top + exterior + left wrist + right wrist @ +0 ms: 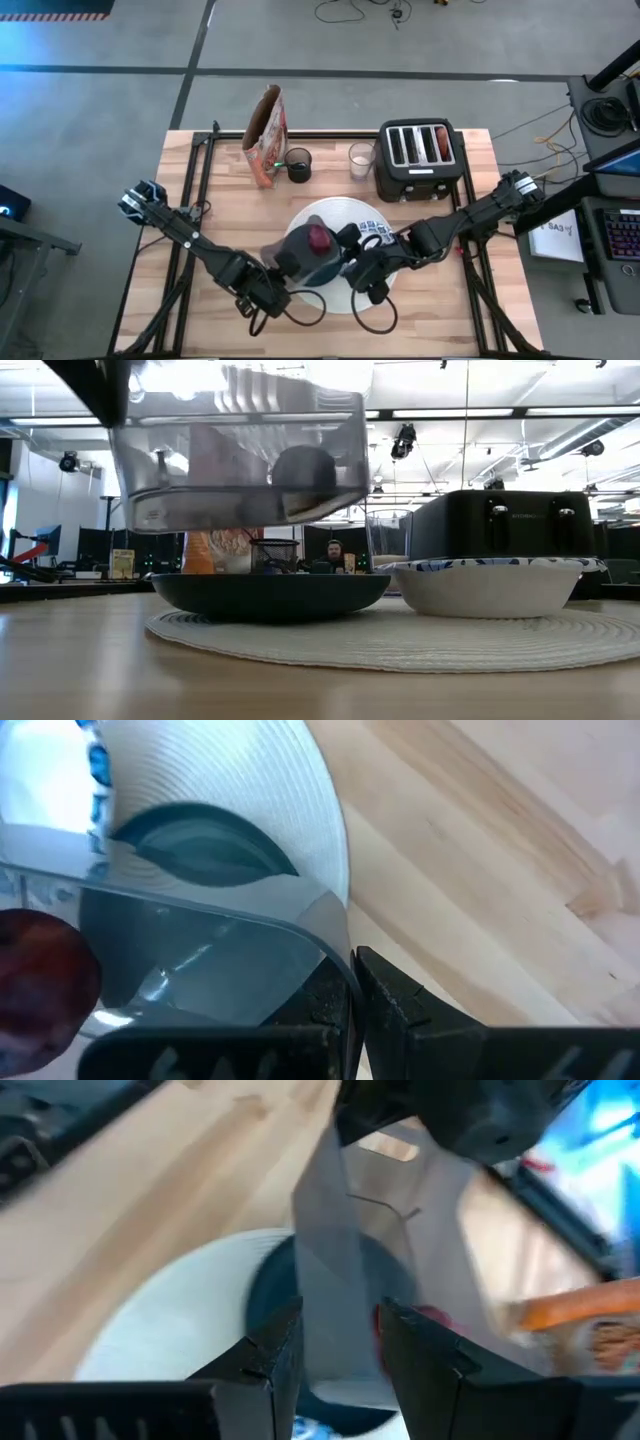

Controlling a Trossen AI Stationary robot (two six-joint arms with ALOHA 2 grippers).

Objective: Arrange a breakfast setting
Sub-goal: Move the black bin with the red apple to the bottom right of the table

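Observation:
A clear plastic container (303,250) hangs above the dark green plate (270,595), which rests on the round white mat (400,635). A red apple (318,238) lies inside the container. My left gripper (350,1005) is shut on the container's near left side. My right gripper (340,1350) is part open around its right side. The blue-and-white bowl (490,585) sits on the mat to the right of the plate. The small clear glass (360,160) stands at the back, next to the toaster. My left gripper pinches the container's wall at a corner (322,938) between its two shut fingers, coming steeply from above. The container is lifted clear over the plate. My right gripper has the container's side wall (335,1305) between its two fingers (268,1352), slanting down from the table's right. The container hangs clear of the plate.
A black four-slot toaster (418,155) stands at the back right. A dark cup (298,165) and a tall brown bag (268,135) stand at the back left. Bare wood lies to the left and right of the mat.

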